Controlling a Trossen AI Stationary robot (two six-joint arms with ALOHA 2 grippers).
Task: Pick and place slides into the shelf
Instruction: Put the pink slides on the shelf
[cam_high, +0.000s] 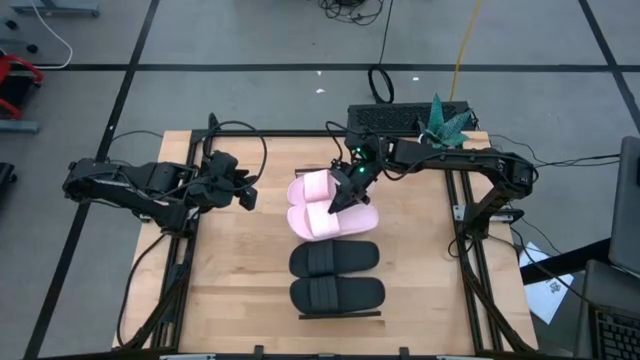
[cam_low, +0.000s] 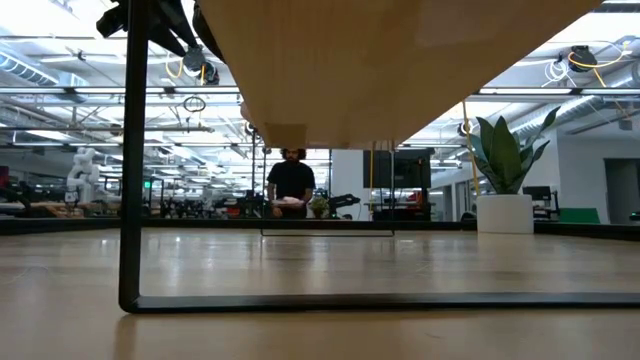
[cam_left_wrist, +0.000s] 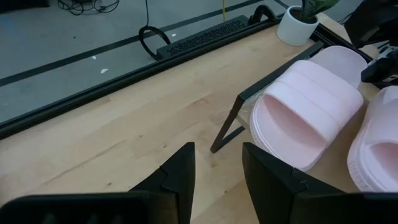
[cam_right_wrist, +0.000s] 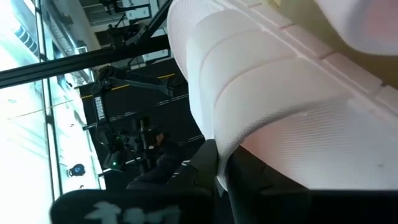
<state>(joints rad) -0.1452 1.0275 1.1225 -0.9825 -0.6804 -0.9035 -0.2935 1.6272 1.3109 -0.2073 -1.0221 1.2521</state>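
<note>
Two light pink slides (cam_high: 312, 188) (cam_high: 335, 222) and two black slides (cam_high: 335, 258) (cam_high: 337, 293) lie in a row on the shelf (cam_high: 340, 316), a narrow raised rack down the table's middle. Its dark frame leg (cam_left_wrist: 227, 127) shows in the left wrist view below the far pink slide (cam_left_wrist: 308, 109). My right gripper (cam_high: 337, 205) reaches in from the table's far right and is shut on the nearer pink slide. My left gripper (cam_high: 247, 195) hovers open left of the shelf, its fingers (cam_left_wrist: 217, 174) over bare wood. My right gripper pinches the edge of the nearer pink slide's ribbed strap (cam_right_wrist: 219, 163) between its two fingers. It comes slanting down from the table's far right. Whether the slide's sole rests on the shelf or is raised, I cannot tell.
A potted plant (cam_high: 445, 122) and a black slotted strip (cam_left_wrist: 199, 40) sit at the table's far edge. Dark frame rails (cam_high: 470, 250) run along the table's sides. Bare wood (cam_high: 240, 280) lies left of the shelf. A person (cam_low: 291, 180) stands far off in the room.
</note>
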